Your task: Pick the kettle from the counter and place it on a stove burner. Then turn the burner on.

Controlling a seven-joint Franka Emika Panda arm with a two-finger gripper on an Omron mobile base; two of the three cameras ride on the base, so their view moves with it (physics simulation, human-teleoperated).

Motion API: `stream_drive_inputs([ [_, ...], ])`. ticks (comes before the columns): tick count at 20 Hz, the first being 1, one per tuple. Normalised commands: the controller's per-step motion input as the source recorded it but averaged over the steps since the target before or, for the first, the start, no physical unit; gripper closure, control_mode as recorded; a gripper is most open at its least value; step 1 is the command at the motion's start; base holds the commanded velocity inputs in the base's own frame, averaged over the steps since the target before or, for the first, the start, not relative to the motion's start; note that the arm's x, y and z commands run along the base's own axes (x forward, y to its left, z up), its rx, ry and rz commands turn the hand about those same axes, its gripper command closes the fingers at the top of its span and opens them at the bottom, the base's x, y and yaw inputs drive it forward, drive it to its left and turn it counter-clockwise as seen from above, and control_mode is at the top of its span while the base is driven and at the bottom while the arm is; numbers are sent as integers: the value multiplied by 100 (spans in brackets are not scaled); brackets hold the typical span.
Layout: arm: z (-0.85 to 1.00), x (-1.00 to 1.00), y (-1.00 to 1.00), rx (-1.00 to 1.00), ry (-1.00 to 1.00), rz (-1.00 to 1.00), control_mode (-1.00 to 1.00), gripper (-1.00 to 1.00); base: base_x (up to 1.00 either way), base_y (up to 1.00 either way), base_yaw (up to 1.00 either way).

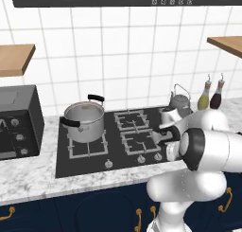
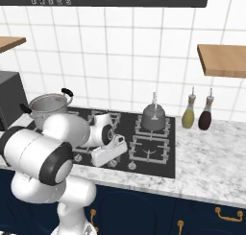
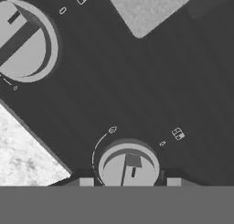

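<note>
White wall tiles back a marbled counter point(image 1: 28, 179) in the left base view, where a black cooktop point(image 1: 64, 165) is set into the stone above navy cabinet fronts. On the cooktop, the kettle point(image 1: 180, 103) sits on the far right stove burner point(image 1: 163, 113), partly hidden by the white arm; a larger steel pot point(image 1: 84, 120) with two black handles stands on the far left burner, well apart from the kettle. Two slim bottles point(image 1: 211, 95) stand on the counter just right of the kettle, a dark appliance point(image 1: 18, 120) sits left of the cooktop, and wooden shelves point(image 1: 15, 58) hang on the wall to either side. The arm's wrist bends down toward the cooktop's front edge, with the gripper hidden behind it. From the right base view, the kettle point(image 2: 153, 116) stands upright on its grate at the back right of the cooktop point(image 2: 166, 169), the bottles point(image 2: 196, 114) near it on the counter point(image 2: 211, 157), and the pot point(image 2: 48, 107) at the far left; the hand reaches down to the front row of knobs, and whether its fingers are spread or pressed together cannot be told. Seen from the hand, the gripper point(image 3: 130, 182) hangs directly over a silver knob point(image 3: 129, 166), its two finger tips showing either side of the knob, apart and not touching it; a second knob point(image 3: 23, 40) lies further along the black surface, and a wedge of marbled counter point(image 3: 23, 154) shows beside the cooktop edge.
</note>
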Motion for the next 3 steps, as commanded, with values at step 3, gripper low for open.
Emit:
stream_drive_inputs([
  [3, 0, -13, -10, 0, 0, 33, -100, 100, 0, 0, 0],
])
